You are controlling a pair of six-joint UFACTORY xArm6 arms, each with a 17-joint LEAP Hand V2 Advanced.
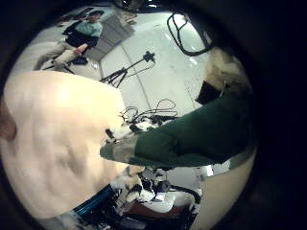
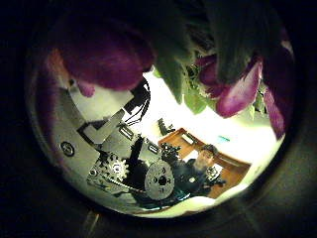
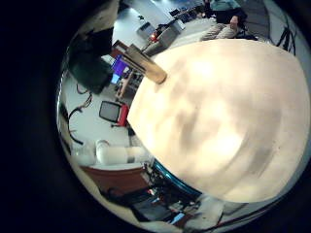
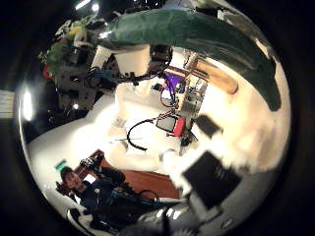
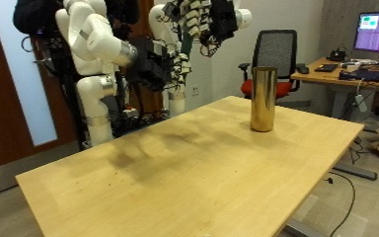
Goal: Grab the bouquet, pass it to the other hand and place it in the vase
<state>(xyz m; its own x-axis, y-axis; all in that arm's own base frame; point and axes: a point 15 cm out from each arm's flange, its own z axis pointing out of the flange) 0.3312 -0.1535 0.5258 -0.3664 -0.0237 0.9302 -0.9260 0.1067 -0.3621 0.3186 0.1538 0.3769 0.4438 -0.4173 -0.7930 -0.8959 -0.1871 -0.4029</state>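
Note:
The bouquet's purple flowers (image 2: 104, 50) and green leaves fill the left thumb side palm view. Its green stem (image 1: 192, 129) crosses the left little finger side palm view, close to that palm. The green stem (image 4: 197, 34) also runs close across the right thumb side palm view. A tall gold vase (image 5: 262, 99) stands upright near the table's far edge, away from both hands.
An office chair (image 5: 279, 54) and a desk with a monitor (image 5: 376, 35) stand behind the table. The vase (image 3: 141, 63) on the pale tabletop also shows in the right little finger side palm view.

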